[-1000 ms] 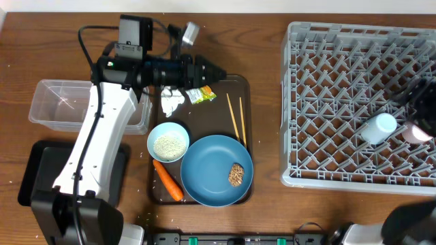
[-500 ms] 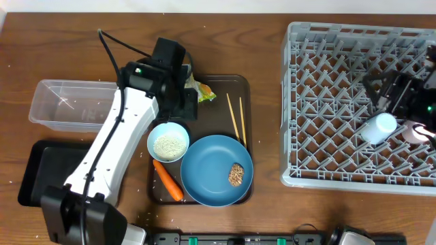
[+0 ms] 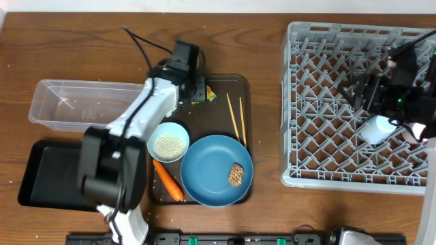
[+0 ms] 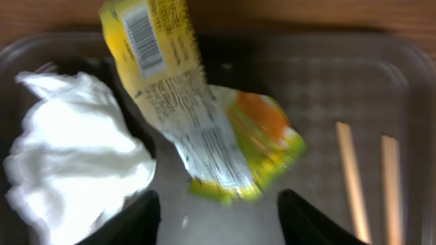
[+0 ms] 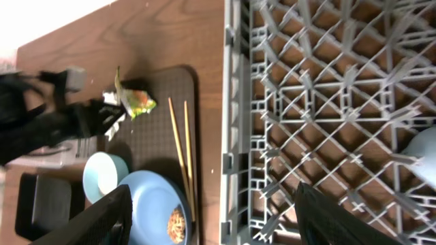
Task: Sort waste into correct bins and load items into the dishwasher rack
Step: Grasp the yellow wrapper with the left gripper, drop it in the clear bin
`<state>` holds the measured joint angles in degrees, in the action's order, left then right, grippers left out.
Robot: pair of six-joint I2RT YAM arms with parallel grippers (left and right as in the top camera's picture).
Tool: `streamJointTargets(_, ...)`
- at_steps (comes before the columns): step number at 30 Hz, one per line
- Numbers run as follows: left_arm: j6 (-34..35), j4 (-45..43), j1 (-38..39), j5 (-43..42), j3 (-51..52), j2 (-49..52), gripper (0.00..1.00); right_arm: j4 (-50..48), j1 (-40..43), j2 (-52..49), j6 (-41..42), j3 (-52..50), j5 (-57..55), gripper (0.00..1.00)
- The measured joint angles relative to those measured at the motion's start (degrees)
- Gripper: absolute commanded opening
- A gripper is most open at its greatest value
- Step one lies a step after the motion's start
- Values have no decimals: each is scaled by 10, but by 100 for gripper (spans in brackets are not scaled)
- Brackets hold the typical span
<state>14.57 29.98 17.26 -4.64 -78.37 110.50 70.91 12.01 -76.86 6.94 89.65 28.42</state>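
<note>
The yellow-green snack wrapper (image 4: 204, 122) lies at the back of the brown serving tray (image 3: 218, 85), with the crumpled white tissue (image 4: 75, 153) to its left. My left gripper (image 4: 221, 221) hangs open just short of the wrapper's near edge, holding nothing; overhead the left gripper (image 3: 197, 94) covers the tissue. My right gripper (image 3: 357, 95) stands open and empty above the grey dishwasher rack (image 3: 327, 136), left of a white cup (image 3: 381, 126) and a pink-lined cup (image 3: 415, 133). The right gripper (image 5: 211, 218) looks down on the rack's edge.
On the tray sit a pale blue bowl of rice (image 3: 168, 143), a carrot (image 3: 167, 181), a blue plate (image 3: 211, 167) with a brown lump (image 3: 236, 175), and chopsticks (image 3: 236, 117). The clear tub (image 3: 65, 103) and the black tray (image 3: 41, 175) lie at the left.
My left arm has swung round and dropped its gripper down onto the tray beside the wrapper. My right gripper has moved up and left over the rack, away from the cups.
</note>
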Motion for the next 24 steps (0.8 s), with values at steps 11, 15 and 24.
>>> streamJointTargets(11,32,-28,0,5,2,49,6,-1,-17,0,0,-10,1,67)
streamJointTargets(15,30,2,0,-1,2,37,6,-4,-17,0,0,-10,1,67)
streamJointTargets(24,26,99,-2,70,-5,-150,6,-19,-17,0,0,-10,1,68)
